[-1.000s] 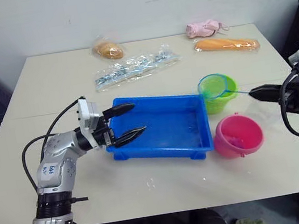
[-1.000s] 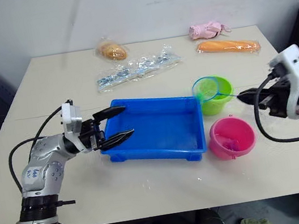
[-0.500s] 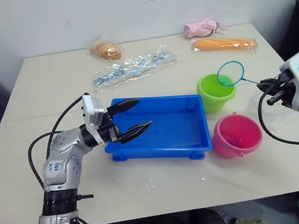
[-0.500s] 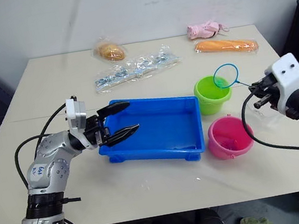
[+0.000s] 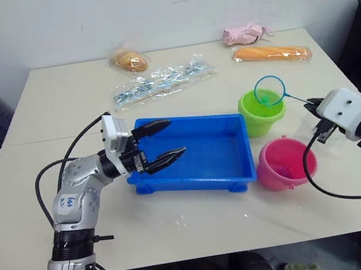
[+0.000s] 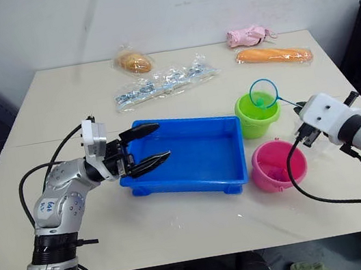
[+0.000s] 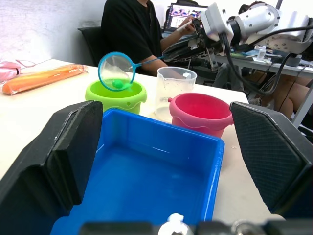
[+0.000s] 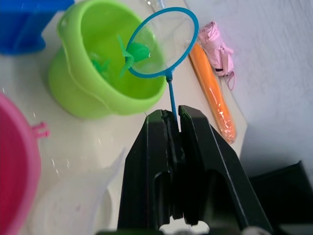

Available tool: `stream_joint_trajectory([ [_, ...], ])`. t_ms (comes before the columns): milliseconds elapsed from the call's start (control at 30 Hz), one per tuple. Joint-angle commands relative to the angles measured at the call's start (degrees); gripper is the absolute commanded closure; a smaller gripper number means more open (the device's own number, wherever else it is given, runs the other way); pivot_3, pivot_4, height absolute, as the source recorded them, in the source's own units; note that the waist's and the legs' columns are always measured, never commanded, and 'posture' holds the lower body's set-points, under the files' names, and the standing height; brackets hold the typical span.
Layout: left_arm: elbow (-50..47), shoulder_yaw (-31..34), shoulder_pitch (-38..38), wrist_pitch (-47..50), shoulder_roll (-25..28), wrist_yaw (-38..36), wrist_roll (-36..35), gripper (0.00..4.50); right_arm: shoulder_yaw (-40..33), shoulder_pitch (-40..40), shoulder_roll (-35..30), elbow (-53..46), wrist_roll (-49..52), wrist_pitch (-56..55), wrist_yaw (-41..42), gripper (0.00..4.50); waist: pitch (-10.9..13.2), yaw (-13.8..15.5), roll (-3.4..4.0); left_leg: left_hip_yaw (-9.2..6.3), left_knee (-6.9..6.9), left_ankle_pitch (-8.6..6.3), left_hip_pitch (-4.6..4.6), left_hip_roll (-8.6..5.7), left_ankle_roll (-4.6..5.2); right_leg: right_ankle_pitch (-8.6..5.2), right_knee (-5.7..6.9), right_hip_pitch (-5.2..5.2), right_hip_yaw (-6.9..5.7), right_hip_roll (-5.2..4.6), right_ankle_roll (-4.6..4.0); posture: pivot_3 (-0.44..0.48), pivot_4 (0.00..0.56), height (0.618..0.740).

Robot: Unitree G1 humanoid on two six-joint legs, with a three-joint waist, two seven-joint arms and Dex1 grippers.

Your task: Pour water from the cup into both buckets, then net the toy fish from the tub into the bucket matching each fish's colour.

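Black jaws of right gripper (image 8: 173, 128) clenched on net (image 8: 163, 42) handle — hoop tilted over lime green bucket (image 5: 260, 112), green fish (image 8: 137, 51) in mesh. Left gripper (image 5: 163, 142) jaws spread wide above blue tub (image 5: 201, 152) near end, holding nothing. Beige bench (image 5: 58, 107); pink bucket (image 5: 284, 162) beside tub; clear cup (image 7: 175, 85) behind it.

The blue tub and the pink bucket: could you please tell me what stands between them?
Nothing: in the left eye view only a narrow strip of bare table separates the blue tub from the pink bucket.
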Motion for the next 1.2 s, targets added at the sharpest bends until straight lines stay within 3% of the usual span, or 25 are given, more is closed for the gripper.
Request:
stream_joint_trajectory([
  [33,-1.53,0.04,0.53,-1.21,-0.37,0.3,-0.03,0.03,0.07,0.04,-2.81,2.03,-6.75,-9.53,-4.13,4.5,0.0,-0.05,0.0,0.0,0.0,0.0,0.0,0.0,0.0,0.0,0.01,0.0,0.02,0.0,0.0,0.0,0.15,0.74],
  [267,-0.96,-0.24,0.42,-2.19,-0.47,0.18,0.24,0.03,1.89,0.96,-4.35,5.6,-18.8,-21.09,-14.35,4.5,0.0,-0.12,0.0,-0.05,0.0,0.01,0.04,0.05,-0.03,0.0,0.01,0.0,0.06,0.01,0.0,0.0,0.15,0.74],
  [467,-0.47,-0.25,0.12,-2.73,-0.59,0.17,0.32,0.03,0.29,1.66,-2.7,5.61,-24.58,-22.08,-21.55,4.5,0.0,-0.12,0.0,-0.08,0.0,0.02,0.05,0.06,-0.03,0.0,0.02,0.0,0.09,0.01,0.0,0.0,0.15,0.74],
  [667,0.1,0.2,0.26,-2.75,1.19,-1.93,0.04,0.03,0.37,3.04,0.76,2.31,-21.03,-19.85,-19.23,4.5,0.0,-0.15,0.01,-0.1,0.0,0.02,0.05,0.06,-0.03,0.0,0.02,0.0,0.11,0.03,0.0,0.0,0.15,0.74],
  [867,3.19,4.17,1.04,-2.99,6.16,-7.94,-2.72,0.03,-3.44,-0.67,5.9,-5.46,9.66,-10.59,-4.63,4.5,0.0,-0.97,0.01,-0.17,0.0,0.01,0.1,0.08,-0.04,0.0,0.02,0.02,0.17,0.18,0.0,0.0,0.15,0.74],
  [1000,2.63,5.45,3.18,-2.39,11.3,-14.65,-4.3,0.03,-4.49,-2.03,7.28,-12.94,28.13,2.36,2.4,4.5,0.01,-1.31,0.02,-0.24,-0.04,0.0,0.12,0.2,-0.07,-0.02,0.01,0.02,0.14,0.23,-0.04,0.0,0.15,0.74],
  [1100,2.04,7.58,5.64,-4.49,14.01,-18.46,-4.96,0.03,-2.28,-0.71,5.75,-20.47,43.31,15.49,8.97,4.5,0.01,-1.17,0.02,-0.27,-0.02,-0.02,0.12,0.21,-0.04,-0.02,0.02,0.03,0.14,0.15,-0.05,0.0,0.15,0.74],
  [1200,0.79,10.49,8.86,-5.64,16.13,-21.33,-6.29,0.03,1.12,0.63,3.82,-27.64,51.3,25.1,11.83,4.5,0.02,-1.14,0.03,-0.32,-0.02,-0.06,0.1,0.19,0.03,-0.03,0.04,0.02,0.1,0.06,-0.08,0.0,0.15,0.74],
])
